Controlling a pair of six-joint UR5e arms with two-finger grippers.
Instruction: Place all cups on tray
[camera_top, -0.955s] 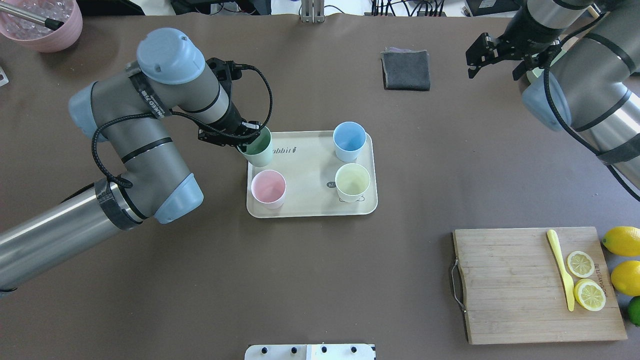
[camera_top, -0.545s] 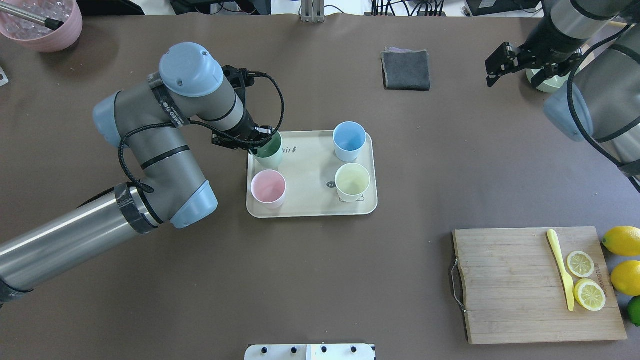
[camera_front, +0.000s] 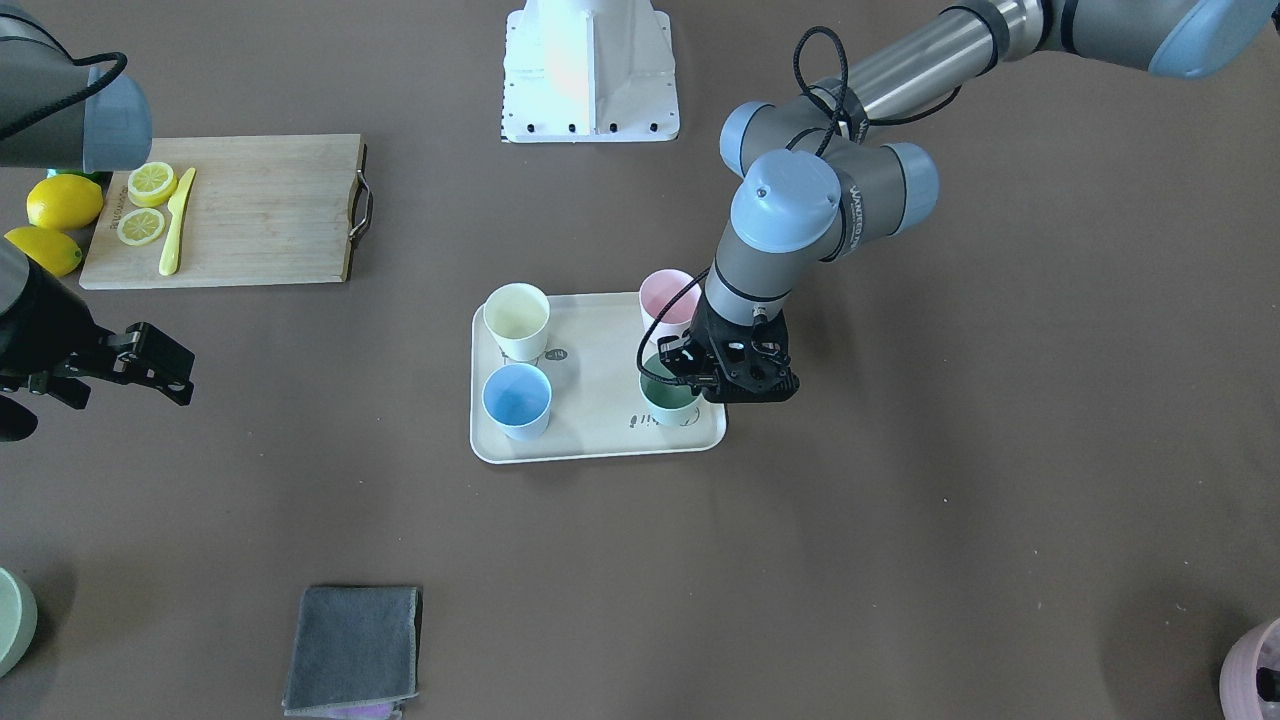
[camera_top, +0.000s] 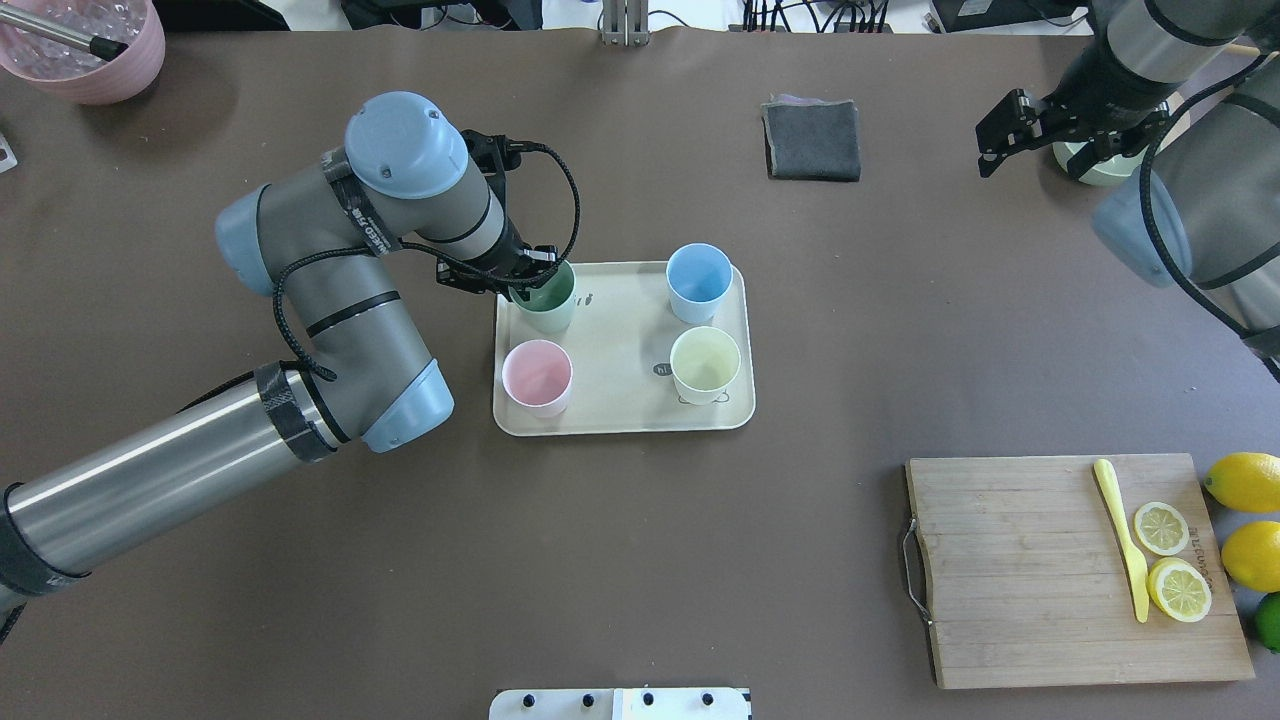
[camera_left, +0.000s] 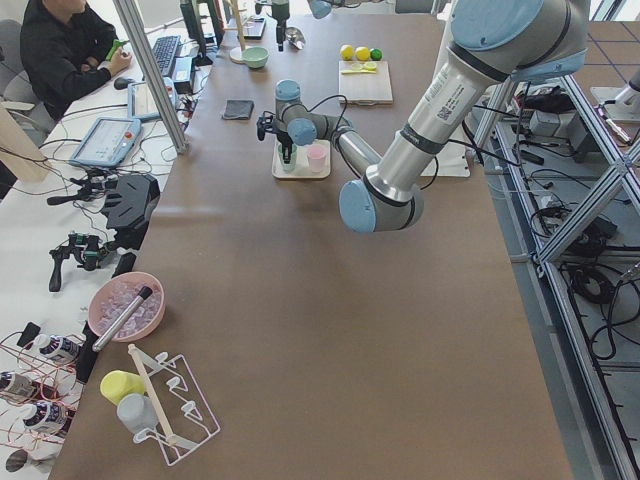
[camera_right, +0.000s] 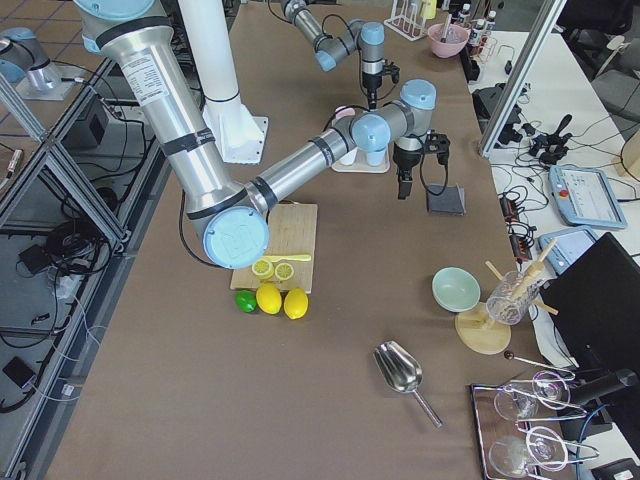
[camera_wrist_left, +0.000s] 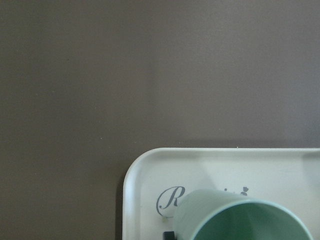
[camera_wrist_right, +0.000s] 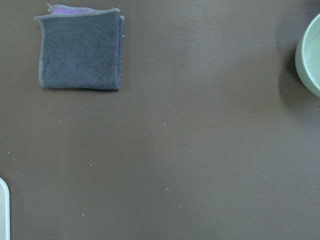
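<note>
The tray (camera_wrist_left: 280, 170) bears script "R"; also "hi".

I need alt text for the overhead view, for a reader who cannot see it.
The left gripper holds the green cup by its rim at a corner of the tray, where the pink cup, blue cup and yellow cup stand upright. A cutting board with lemon slices and a grey cloth lie elsewhere on the table.
</note>
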